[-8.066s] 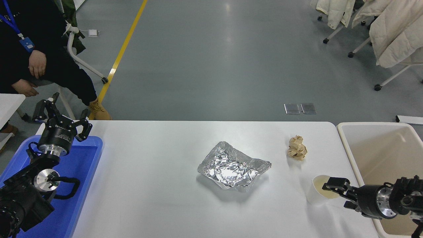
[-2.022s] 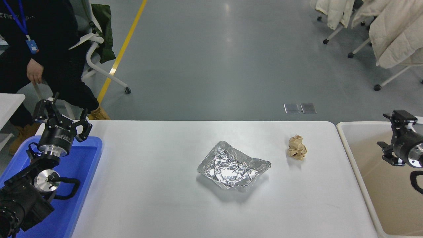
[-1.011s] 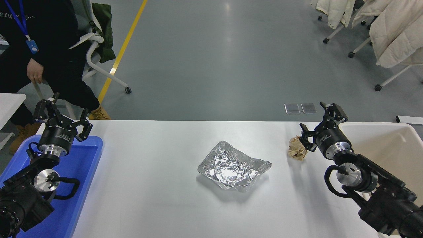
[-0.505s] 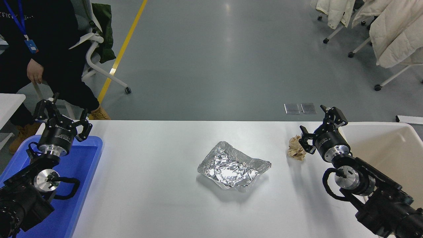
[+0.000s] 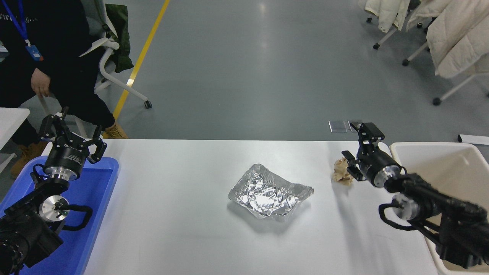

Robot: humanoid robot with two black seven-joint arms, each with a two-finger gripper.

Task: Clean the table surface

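Fingers (image 5: 366, 131) of the right gripper (image 5: 357, 147) are spread apart, moving well above the table with its crumpled brown paper ball (image 5: 342, 171), holding nothing. From the head view, the counter (image 5: 183, 229) fills the lower picture, its long axis running left to right; it is white, smooth, with rounded far corners. A crumpled foil tray (image 5: 269, 193) lies near its middle, well apart from the paper ball at the far right. A blue tray (image 5: 97, 191) flanks the left end, a cream bin (image 5: 454, 168) the right. The left gripper (image 5: 72, 137), fingers spread, is parked over the blue tray. A person (image 5: 42, 57) sits beyond the far left corner.
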